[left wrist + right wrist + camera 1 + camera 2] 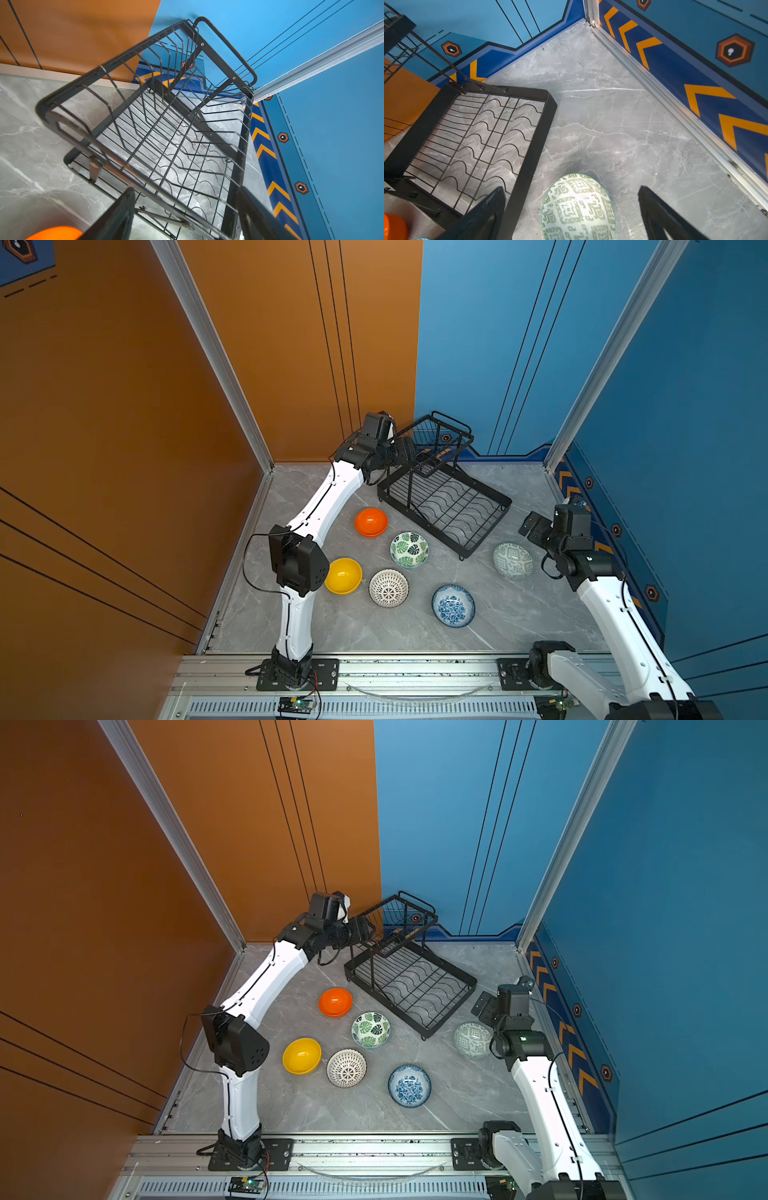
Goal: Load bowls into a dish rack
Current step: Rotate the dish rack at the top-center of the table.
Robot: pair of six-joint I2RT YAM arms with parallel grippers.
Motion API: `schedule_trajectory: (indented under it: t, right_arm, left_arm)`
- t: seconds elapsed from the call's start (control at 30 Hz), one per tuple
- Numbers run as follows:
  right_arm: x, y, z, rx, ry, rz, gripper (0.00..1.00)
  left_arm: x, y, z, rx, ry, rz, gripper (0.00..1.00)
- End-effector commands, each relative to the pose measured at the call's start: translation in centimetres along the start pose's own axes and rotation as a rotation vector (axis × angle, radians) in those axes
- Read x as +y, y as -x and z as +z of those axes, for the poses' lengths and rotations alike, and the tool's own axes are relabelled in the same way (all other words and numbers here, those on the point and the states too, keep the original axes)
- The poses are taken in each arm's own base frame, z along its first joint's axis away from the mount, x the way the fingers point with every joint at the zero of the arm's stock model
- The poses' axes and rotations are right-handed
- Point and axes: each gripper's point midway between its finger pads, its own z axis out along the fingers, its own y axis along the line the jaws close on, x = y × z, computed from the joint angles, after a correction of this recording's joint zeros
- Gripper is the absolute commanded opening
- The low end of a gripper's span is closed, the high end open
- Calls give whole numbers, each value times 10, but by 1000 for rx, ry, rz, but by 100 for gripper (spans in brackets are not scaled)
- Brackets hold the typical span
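Just beneath the right claw (pixel 571 188), jaws spread wide, sits the grey-green bowl (pixel 578 209) on the desk (pixel 612 104), beside the dish rack (pixel 534 155); the left claw (pixel 185 189), also parted, straddles the rack's rim.

The grey marble tabletop (pixel 519 614) carries the black dish rack (pixel 532 158) towards its far side, and nearer, apart from each other, six bowls: orange bowl (pixel 371 522), leaf bowl (pixel 409 549), yellow bowl (pixel 343 575), lattice bowl (pixel 389 588), blue floral bowl (pixel 453 605) and grey-green bowl (pixel 513 560), the last seemingly rim-down.
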Motion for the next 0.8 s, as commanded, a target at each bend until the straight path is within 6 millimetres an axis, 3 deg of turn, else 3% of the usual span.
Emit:
schedule_trajectory:
  t: [0.0,0.13,0.5,0.77]
  right_arm:
    - [4,11,7,-2,-11,-19,100]
    - [18,14,22,15,29,-2,100]
    - [31,18,56,42,55,2,100]
    - [52,31,97,73,120,84,100]
  left_arm:
    - [-5,7,3,-2,-50,-55,76]
    - [-6,11,6,-21,-74,-80,70]
    - [-9,16,11,-35,-108,-109,62]
    - [-18,10,27,-16,-176,-171,47]
